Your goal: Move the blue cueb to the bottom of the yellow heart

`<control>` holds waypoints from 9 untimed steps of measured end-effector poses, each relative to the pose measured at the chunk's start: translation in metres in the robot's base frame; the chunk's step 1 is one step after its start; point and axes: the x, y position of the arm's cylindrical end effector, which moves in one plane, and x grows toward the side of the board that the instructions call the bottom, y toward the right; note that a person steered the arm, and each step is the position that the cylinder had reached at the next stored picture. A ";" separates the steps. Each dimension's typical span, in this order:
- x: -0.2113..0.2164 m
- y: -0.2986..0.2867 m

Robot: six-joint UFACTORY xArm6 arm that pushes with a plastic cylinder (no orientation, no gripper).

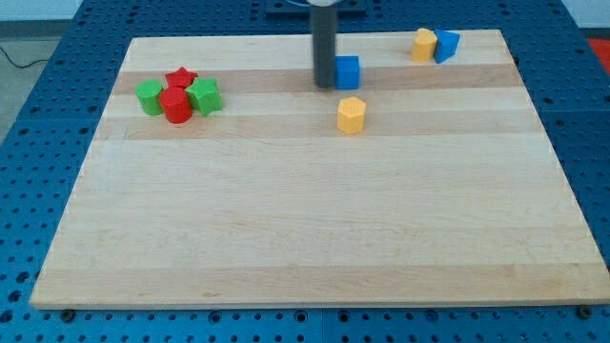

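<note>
The blue cube (349,71) sits near the view's top centre on the wooden board (305,219). My tip (325,86) stands right at the cube's left side, touching or nearly touching it. A yellow block (352,114), a hexagonal prism, lies just below the cube with a small gap between them. A second yellow block (424,44) and a second blue block (446,45) sit side by side at the view's top right.
At the view's upper left is a tight cluster: a red star (181,77), a red cylinder (175,105), a green block (150,96) on the left and a green block (204,95) on the right. A blue perforated table surrounds the board.
</note>
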 end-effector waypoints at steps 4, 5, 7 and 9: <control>-0.031 0.004; -0.034 0.029; -0.034 0.083; -0.015 0.061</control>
